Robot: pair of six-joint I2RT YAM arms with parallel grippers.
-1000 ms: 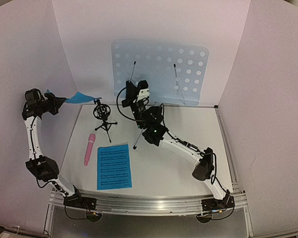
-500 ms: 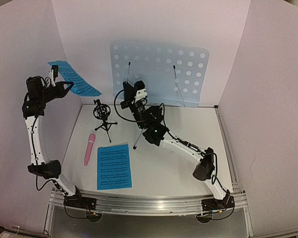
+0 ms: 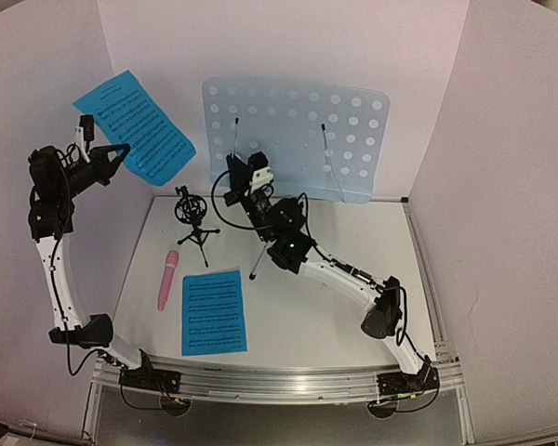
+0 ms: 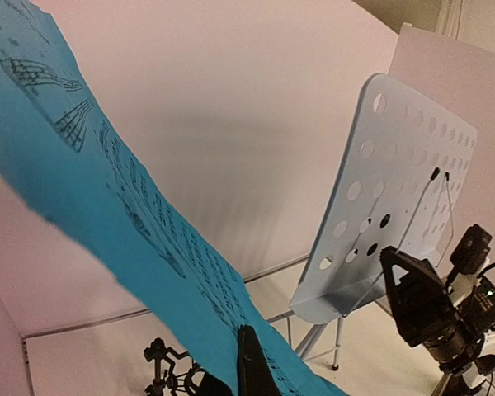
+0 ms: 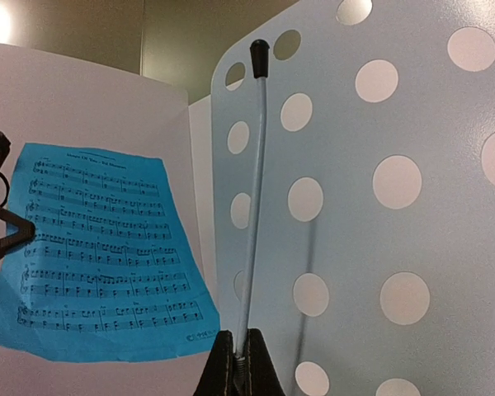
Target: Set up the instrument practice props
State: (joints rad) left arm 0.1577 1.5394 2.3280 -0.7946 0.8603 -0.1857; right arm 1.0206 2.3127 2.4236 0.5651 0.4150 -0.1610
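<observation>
Aloft, left jaws pinch a blue sheet (image 3: 133, 127); right jaws clamp the stand's wire arm (image 5: 253, 190).

From above and behind the arm bases (image 3: 151, 379), the top camera faces the pale-blue perforated music stand (image 3: 288, 130). Left wrist camera views it from its left, apart; right wrist camera looks up it, close.

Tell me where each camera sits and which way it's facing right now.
Top external: above and behind the bases, looking down at the table; both arms show, left gripper holding a blue sheet, right gripper on the wire of the music stand.
Left wrist: raised at left, facing right toward the stand; one finger shows.
Right wrist: by the stand, looking up along the wire; fingers show.
Shared: both wrist views see the sheet and stand.
</observation>
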